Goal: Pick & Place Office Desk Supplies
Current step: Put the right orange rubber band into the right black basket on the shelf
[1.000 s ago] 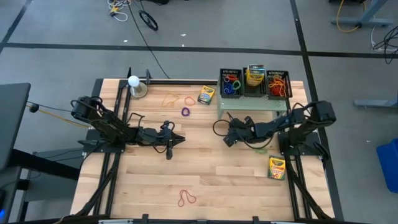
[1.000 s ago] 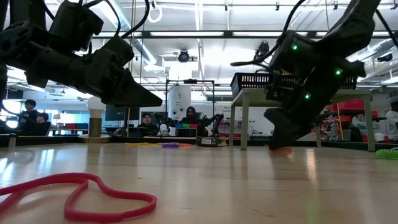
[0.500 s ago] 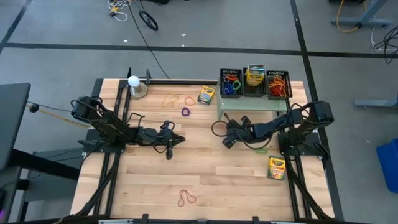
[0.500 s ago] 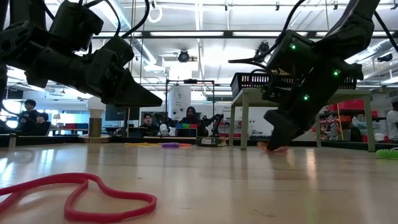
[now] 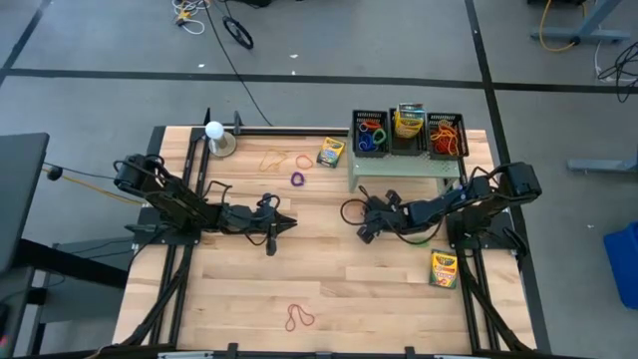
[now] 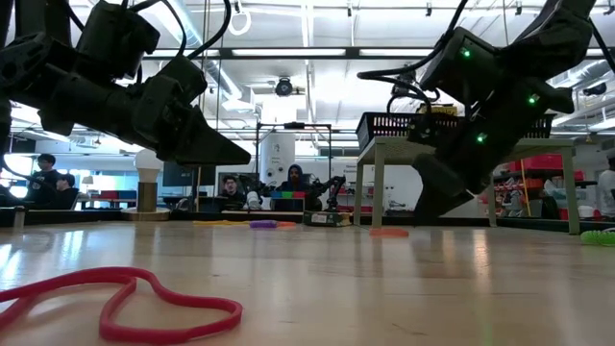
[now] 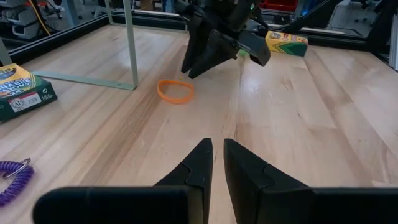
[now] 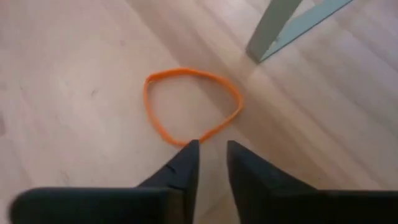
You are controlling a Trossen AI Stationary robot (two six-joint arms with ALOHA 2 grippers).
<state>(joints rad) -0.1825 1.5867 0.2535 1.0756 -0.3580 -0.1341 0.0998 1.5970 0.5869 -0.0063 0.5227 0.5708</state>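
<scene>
The orange rubber band (image 8: 193, 106) lies flat on the wooden table (image 5: 329, 279), just out from the front leg of the pale green stand (image 5: 404, 168) that carries the three black bins. It sits directly ahead of the right gripper (image 8: 210, 152), whose fingertips hang just short of the loop's near edge with a narrow gap between them and nothing held. The loop is a slightly stretched oval, its long axis running across the gripper's line of approach, so the tips would meet the near strand crosswise. In the left wrist view the band (image 7: 175, 91) rests clear of the right gripper's fingertips (image 7: 196, 67), which slope down toward it from beyond.

The right arm is far the nearer; it reaches in low from the stand's side, wrist pitched down. The left gripper (image 7: 214, 163) waits well away from the stand near mid-table, fingers nearly together and empty.
</scene>
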